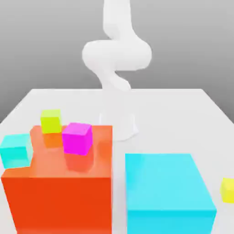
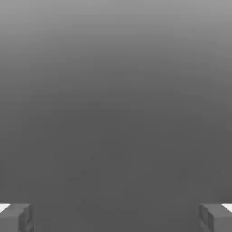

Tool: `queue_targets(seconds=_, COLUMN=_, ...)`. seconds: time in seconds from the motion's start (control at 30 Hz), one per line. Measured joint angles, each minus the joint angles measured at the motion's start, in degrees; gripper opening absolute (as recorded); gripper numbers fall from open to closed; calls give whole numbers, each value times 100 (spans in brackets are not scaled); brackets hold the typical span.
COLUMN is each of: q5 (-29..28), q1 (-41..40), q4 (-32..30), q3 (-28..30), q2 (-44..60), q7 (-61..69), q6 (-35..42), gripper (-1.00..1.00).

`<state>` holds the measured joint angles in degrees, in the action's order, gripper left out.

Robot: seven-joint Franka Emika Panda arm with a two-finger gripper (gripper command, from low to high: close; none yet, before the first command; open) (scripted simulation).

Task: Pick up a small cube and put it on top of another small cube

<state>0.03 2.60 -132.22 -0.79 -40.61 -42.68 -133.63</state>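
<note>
Starting at the exterior view's left, I have a turquoise cube (image 1: 17, 150) by the corner of the big red block (image 1: 58, 201); whether it rests on top or floats just beside the edge, I can't tell. Next comes a lime cube (image 1: 51, 121) near the red block's far edge, then a magenta cube (image 1: 77, 139) over its top. The red block's flat top would suit as a raised stand, giving my claw (image 2: 116, 218) room to come down around a cube, I'd judge.

Behind, near the middle, my arm (image 1: 116, 55) rises from its base on the white table (image 1: 160, 109). In the hand view the claw is released, its two fingers wide apart with nothing between them, which is how I'd want it before a pick.

Right of centre sits the broad cyan block (image 1: 162, 180), apart from the red one. Last, at the exterior view's right edge and partly cut off, is the small yellow cube (image 1: 228, 190), the one I take to be my task's, beside the cyan block and on no other cube. My next move, I think, is to bring the claw over one small cube.
</note>
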Motion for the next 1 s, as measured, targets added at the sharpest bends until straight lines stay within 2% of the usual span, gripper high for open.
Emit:
queue_targets(seconds=0.53, q5=-132, q1=1416, q4=-282, q3=-839, q2=3352, q7=1910, q6=-1186, gripper=0)
queue_targets(seconds=0.87, q5=-801, q1=2334, q4=-446, q3=-1278, q2=5473, q7=2673, q6=-1895, gripper=0)
queue_targets(seconds=1.0, q5=-1195, q1=2637, q4=-354, q3=-1105, q2=6316, q7=2570, q6=-2397, gripper=0)
